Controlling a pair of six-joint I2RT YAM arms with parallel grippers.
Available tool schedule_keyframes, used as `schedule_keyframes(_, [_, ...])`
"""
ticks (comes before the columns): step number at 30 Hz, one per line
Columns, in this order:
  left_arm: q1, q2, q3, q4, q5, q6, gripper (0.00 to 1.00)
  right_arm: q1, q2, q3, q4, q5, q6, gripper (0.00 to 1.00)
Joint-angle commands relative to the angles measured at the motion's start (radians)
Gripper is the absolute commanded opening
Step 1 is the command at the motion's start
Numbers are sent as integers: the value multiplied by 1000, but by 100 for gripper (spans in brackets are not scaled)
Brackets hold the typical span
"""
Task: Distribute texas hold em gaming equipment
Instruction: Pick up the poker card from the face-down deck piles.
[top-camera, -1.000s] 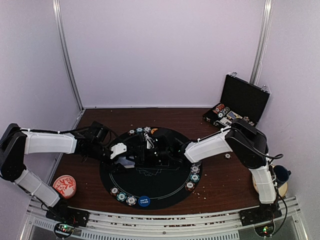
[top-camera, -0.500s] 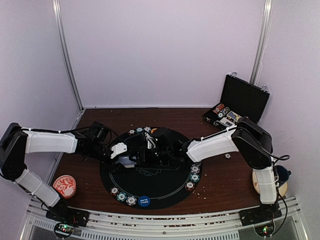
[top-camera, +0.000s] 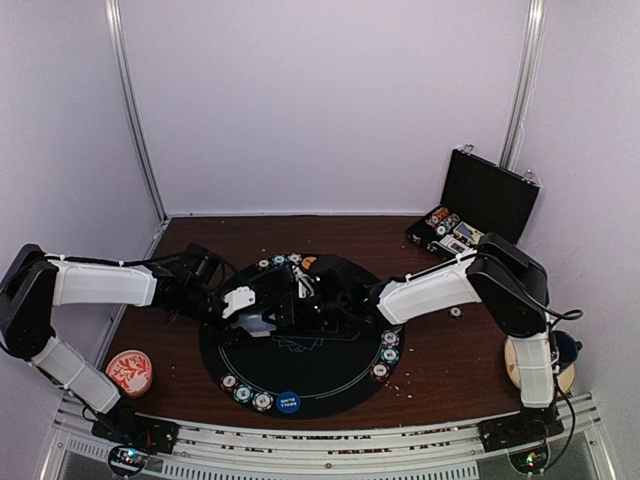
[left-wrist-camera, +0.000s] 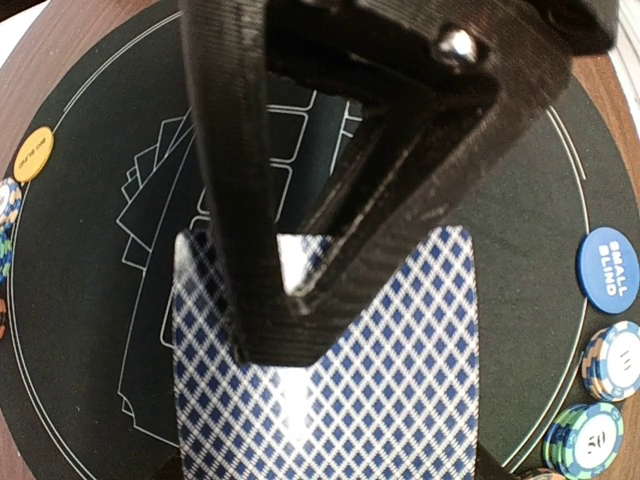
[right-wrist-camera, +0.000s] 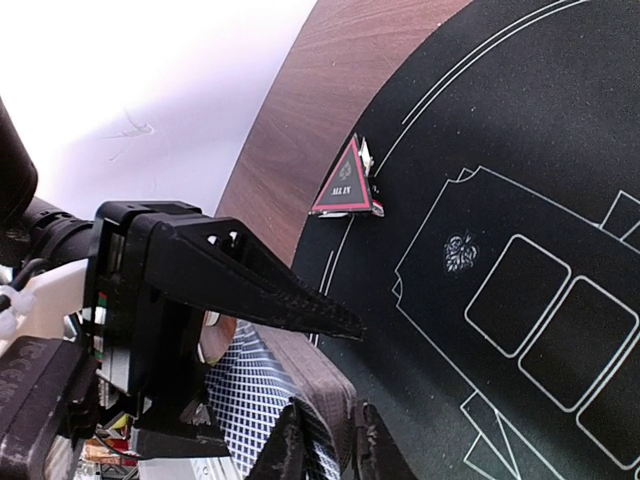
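From above, both arms reach over the round black mat on the tabletop, and the left gripper and right gripper meet near its middle. Striped poker chips sit in small groups around the mat's rim, with a blue button disc at the near edge and an orange button disc at the far edge.

In the left wrist view, the left gripper is clamped on grey-blue-backed playing cards, held above the mat.

In the right wrist view, the right gripper's fingertips stand close together with the cards' edge between them; a firm pinch cannot be told. A red triangle marker lies on the mat's edge beyond.
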Motion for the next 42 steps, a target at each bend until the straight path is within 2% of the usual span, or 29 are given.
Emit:
schedule_keyframes(1, [1,0,30,30,23,13,8,-12,-55,-30,-23,4,-15,13])
schedule_keyframes(5, [1,0,29,30,23,12,8,-13,-59,-34,-20,-8,-13,11])
schedule_keyframes(8, [2,1,30,29,23,12,8,-13,-64,-45,-4,-19,-9,3])
schedule_keyframes(10, [2,2,30,28,24,12,9,-14,-69,-48,2,-31,-5,3])
schedule_keyframes(11, [1,3,30,29,23,12,9,-15,-72,-50,5,-34,-3,5])
schedule_keyframes(13, [1,5,31,28,24,13,9,-16,-78,-54,8,-39,-1,18])
schedule_keyframes(15, [1,6,32,28,24,12,9,-18,-80,-57,10,-37,-2,25])
schedule_keyframes(20, [2,6,32,25,26,14,9,-23,-80,-58,13,-37,2,27])
schedule_keyframes(23, [2,8,33,25,26,14,9,-23,-80,-60,21,-42,4,25])
schedule_keyframes(32, [2,15,35,25,23,14,9,-22,-86,-74,67,-84,21,1])
schedule_keyframes(36, [2,18,35,24,20,14,9,-26,-105,-105,95,-90,34,0])
schedule_keyframes(42, [2,25,38,21,17,14,9,-50,-206,-244,163,-34,59,0])
